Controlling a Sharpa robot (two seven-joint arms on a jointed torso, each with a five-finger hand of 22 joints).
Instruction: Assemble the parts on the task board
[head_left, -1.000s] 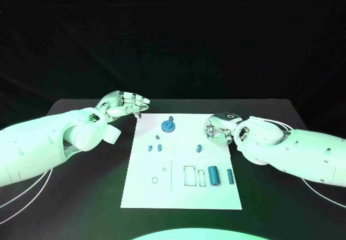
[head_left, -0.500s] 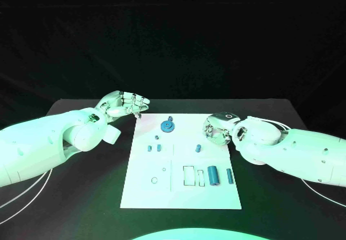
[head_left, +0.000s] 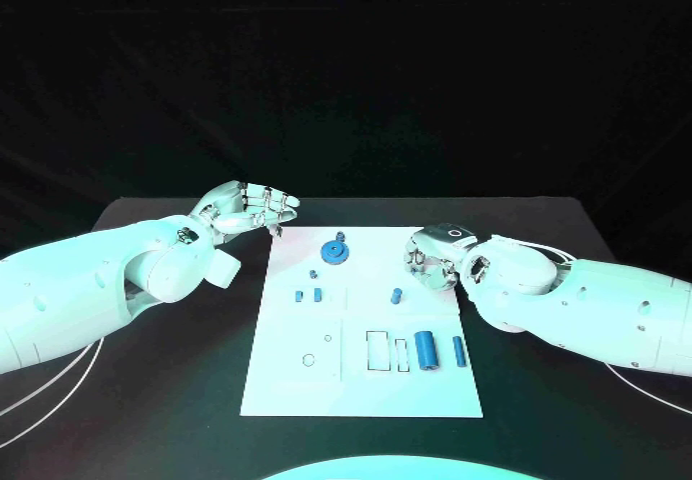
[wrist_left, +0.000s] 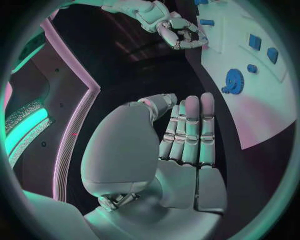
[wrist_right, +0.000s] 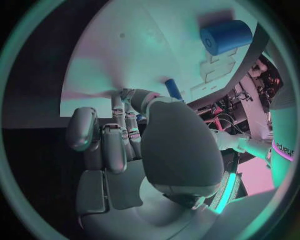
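No text, number or brand can be read on anything here. Some lettering stands on a cyan-lit surface (wrist_right: 282, 148) at the right edge of the right wrist view. It is too small to make out.

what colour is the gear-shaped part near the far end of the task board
Blue. The gear-shaped part shows best in the left wrist view.

The task board (head_left: 296, 385) is white, marked with thin dark outlines. The parts are blue: a gear (head_left: 336, 252) at 12 o'clock and a cylinder (head_left: 427, 347) at 4 o'clock. The table (head_left: 159, 400) is black. Both hands are white: left hand (head_left: 253, 209), right hand (head_left: 437, 257).
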